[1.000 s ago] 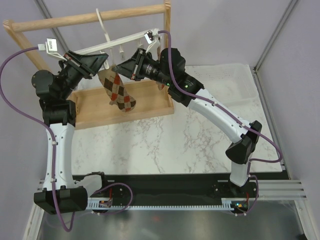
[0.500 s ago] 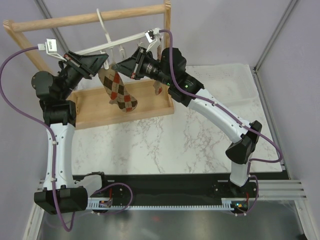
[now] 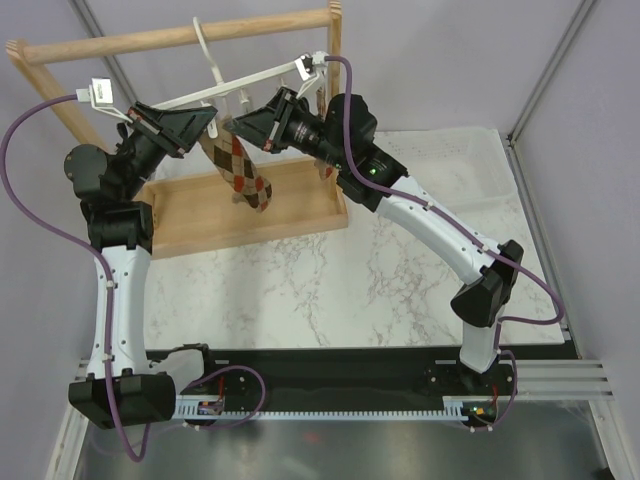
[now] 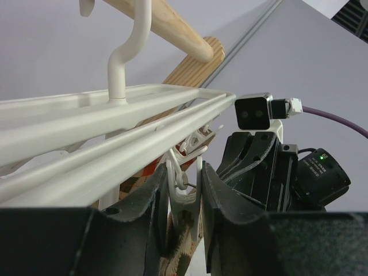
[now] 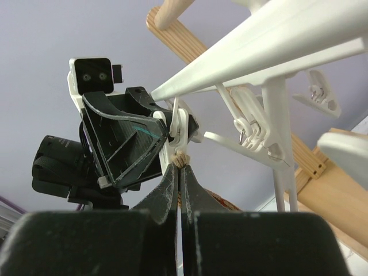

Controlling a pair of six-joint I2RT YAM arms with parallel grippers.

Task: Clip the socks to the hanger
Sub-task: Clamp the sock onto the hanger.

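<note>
While the left claw (image 4: 184,190) is squeezing a clip (image 4: 174,179) on the hanger (image 4: 115,122), the right claw (image 5: 179,172), clamped on the sock (image 3: 243,172), is feeding its edge in; releasing the clip seems next.

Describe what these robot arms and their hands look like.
Left arm and right arm: white tubular links, black joints. A purple cable runs along each. Left hand and right hand: black, two wedge-shaped fingers, a white camera box behind.
</note>
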